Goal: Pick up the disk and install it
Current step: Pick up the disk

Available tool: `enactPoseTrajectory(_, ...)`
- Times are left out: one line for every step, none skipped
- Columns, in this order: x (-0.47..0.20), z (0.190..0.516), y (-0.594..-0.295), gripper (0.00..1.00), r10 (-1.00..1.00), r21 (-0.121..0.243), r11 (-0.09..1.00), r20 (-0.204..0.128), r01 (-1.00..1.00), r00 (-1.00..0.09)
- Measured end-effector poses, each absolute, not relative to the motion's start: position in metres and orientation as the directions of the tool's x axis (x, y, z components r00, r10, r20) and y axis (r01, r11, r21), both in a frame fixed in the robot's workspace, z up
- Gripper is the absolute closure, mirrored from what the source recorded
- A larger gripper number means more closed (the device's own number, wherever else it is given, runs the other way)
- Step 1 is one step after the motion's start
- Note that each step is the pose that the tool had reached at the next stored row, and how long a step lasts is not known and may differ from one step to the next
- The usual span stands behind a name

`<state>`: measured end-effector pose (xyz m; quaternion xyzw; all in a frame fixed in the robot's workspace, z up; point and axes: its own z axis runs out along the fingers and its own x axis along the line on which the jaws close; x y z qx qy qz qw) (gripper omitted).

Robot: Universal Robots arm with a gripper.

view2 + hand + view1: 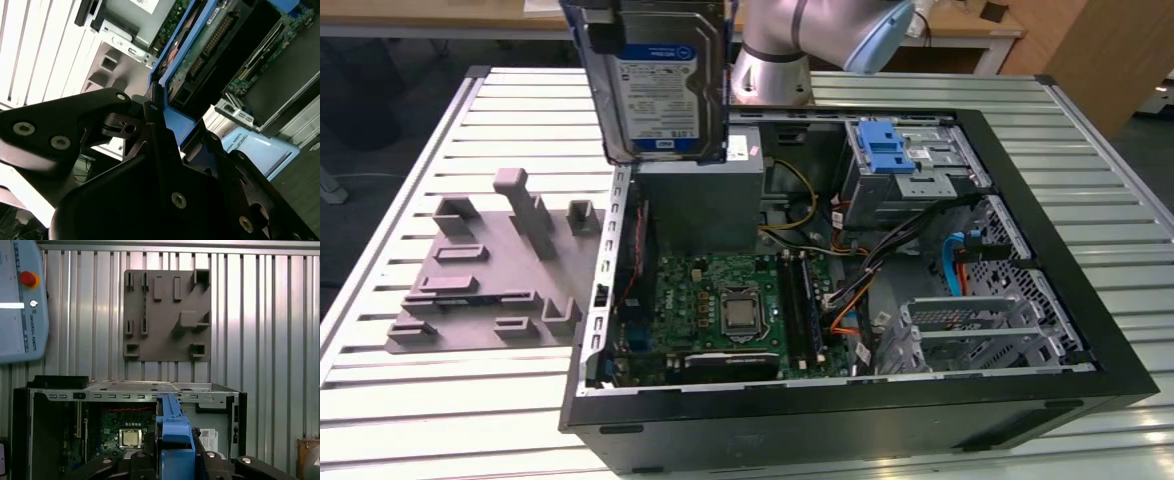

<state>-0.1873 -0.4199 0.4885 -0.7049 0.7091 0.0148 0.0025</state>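
Nearest in the exterior view, the open computer case (827, 415) lies on the slatted table (440, 420). Its motherboard (734, 300) sits at the centre, and a grey fixture plate (480, 270) lies outside the case at nine o'clock. Farther back, at about eleven o'clock, the disk (660, 80) hangs upright above the grey power-supply box (700, 200), apparently clear of it. In both wrist views the gripper (175, 462) is clamped on the disk's blue rail frame, with black fingers (150, 112) pressing it from either side.
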Motion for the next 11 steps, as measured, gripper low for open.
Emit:
enactPoseTrajectory(-0.183,0.488,-0.420,0.64,-1.000,0.017,0.006,-0.024,-1.000,-0.006)
enactPoseTrajectory(-0.178,0.487,-0.420,0.64,-1.000,0.017,0.006,-0.025,-1.000,-0.006)
enactPoseTrajectory(-0.174,0.487,-0.420,0.64,-1.000,0.017,0.006,-0.025,-1.000,-0.006)
enactPoseTrajectory(-0.169,0.486,-0.420,0.64,-1.000,0.017,0.006,-0.025,-1.000,-0.006)
enactPoseTrajectory(-0.164,0.486,-0.420,0.64,-1.000,0.017,0.006,-0.024,-1.000,-0.006)
enactPoseTrajectory(-0.160,0.486,-0.420,0.64,-1.000,0.017,0.006,-0.024,-1.000,-0.006)
enactPoseTrajectory(-0.155,0.485,-0.420,0.64,-1.000,0.017,0.006,-0.024,-1.000,-0.006)
enactPoseTrajectory(-0.151,0.485,-0.420,0.64,-1.000,0.017,0.006,-0.024,-1.000,-0.006)
enactPoseTrajectory(-0.147,0.484,-0.420,0.64,-1.000,0.017,0.006,-0.025,-1.000,-0.006)
enactPoseTrajectory(-0.143,0.484,-0.420,0.64,-1.000,0.017,0.006,-0.025,-1.000,-0.006)
enactPoseTrajectory(-0.140,0.484,-0.420,0.64,-1.000,0.017,0.006,-0.024,-1.000,-0.006)
